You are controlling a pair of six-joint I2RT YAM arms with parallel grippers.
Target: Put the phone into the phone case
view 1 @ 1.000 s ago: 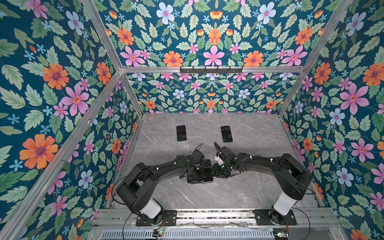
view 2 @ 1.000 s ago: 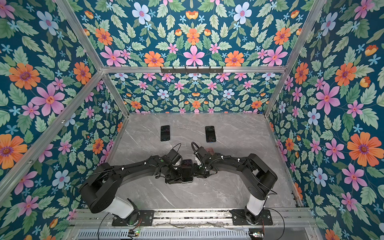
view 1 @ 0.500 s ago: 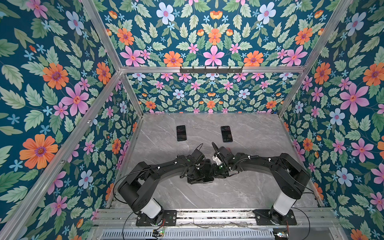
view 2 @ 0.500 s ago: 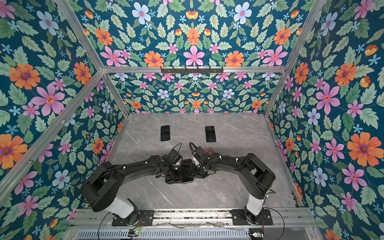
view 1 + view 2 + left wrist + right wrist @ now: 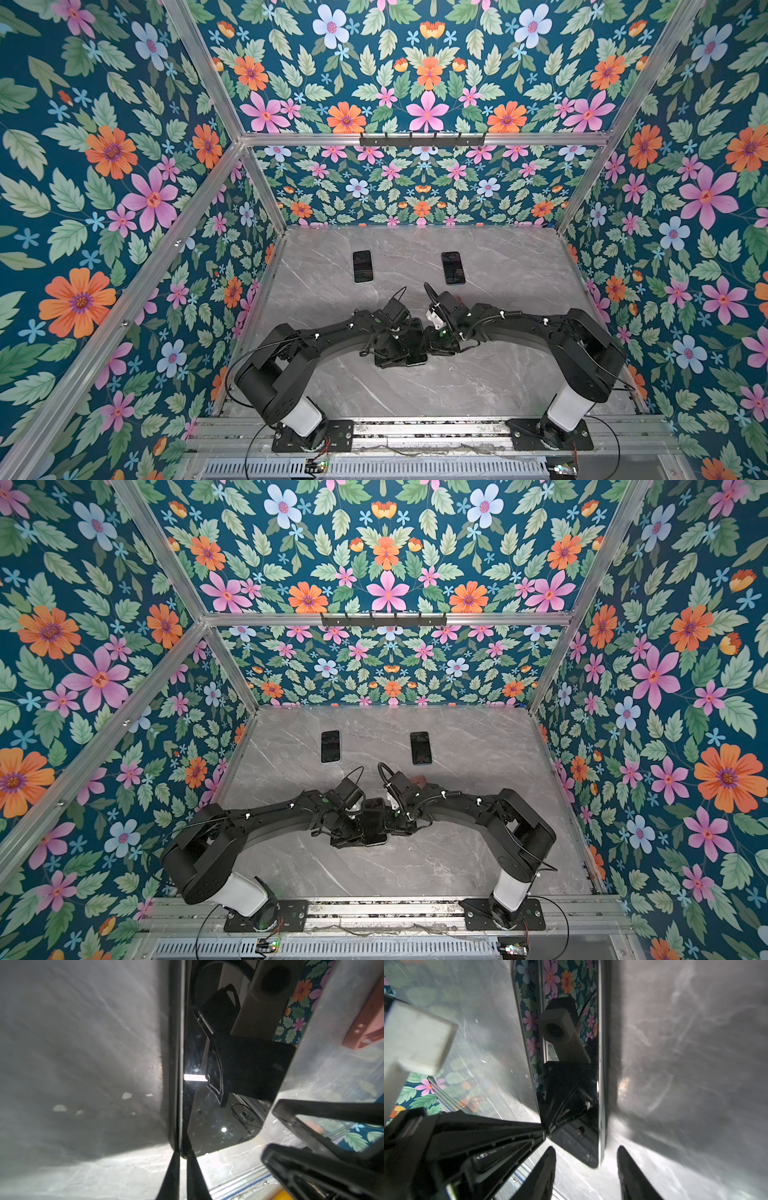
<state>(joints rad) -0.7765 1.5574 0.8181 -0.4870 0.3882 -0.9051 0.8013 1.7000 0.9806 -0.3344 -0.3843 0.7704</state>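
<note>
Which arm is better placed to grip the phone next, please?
Right, probably: the right gripper stands open with an end of the phone between its fingers, while the left gripper is pinched shut at the phone's edge.

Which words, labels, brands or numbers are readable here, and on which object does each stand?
None is readable.
The far left phone and far right phone have dark screens; the near phone only mirrors the surroundings.
The front circuit board is too small to read.
</note>
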